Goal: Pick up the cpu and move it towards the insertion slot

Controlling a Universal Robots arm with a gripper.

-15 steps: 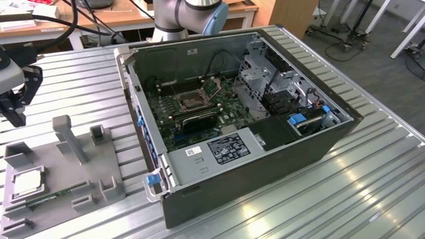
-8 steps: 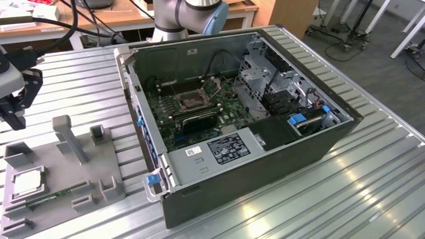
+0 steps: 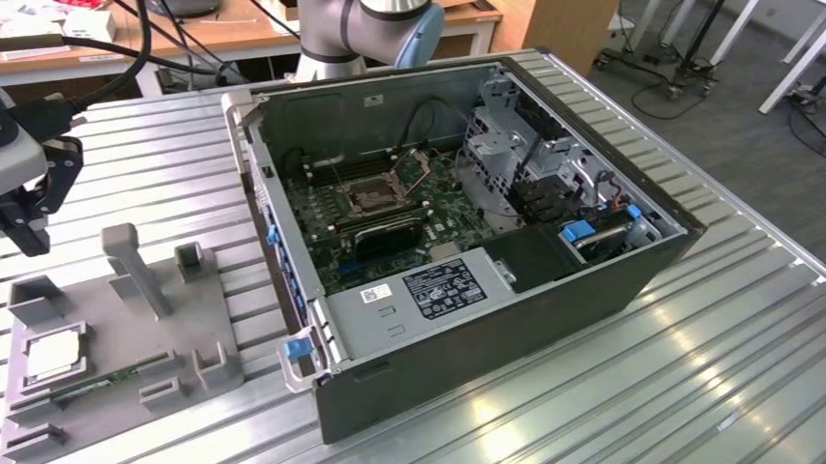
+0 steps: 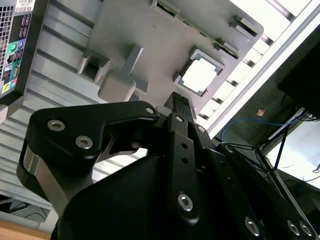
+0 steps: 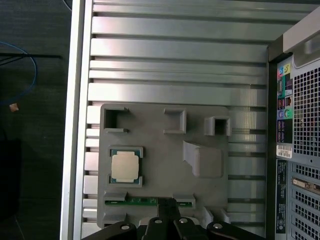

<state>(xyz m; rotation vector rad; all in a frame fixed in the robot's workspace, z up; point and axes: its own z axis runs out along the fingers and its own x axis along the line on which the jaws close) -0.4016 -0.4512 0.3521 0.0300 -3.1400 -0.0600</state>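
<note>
Cpu point(image 5: 125, 167): silvery square with a green rim, lying flat in a square pocket of the holder plate, on the plate's side nearest the bench edge; not held.
Memory stick point(image 5: 137, 201): long, green, set in a narrow groove just beside the cpu's pocket.
Holder plate point(image 5: 160, 150): grey, with several open pockets and an upright block; lies near the bench corner at the exterior view's lower left.
Gripper point(image 5: 166, 204): black, above the plate over the memory stick's groove, apart from the cpu; how far open it is cannot be told, and nothing shows in its hold.
Insertion slot point(image 3: 374, 196): silver-framed square socket with a dark centre, on the green board inside the computer case, well apart from the cpu.
Computer case point(image 3: 516, 329): dark, lying on its side with the panel off, mid-bench.
Bench point(image 3: 645, 387): ribbed pale aluminium, glossy with reflected light.
Arm base point(image 3: 348, 29): grey and blue, at the bench's far edge behind the case.
Room: dark floor with a blue cable point(image 5: 25, 65); wooden desk point(image 3: 232, 34) behind the bench.
</note>
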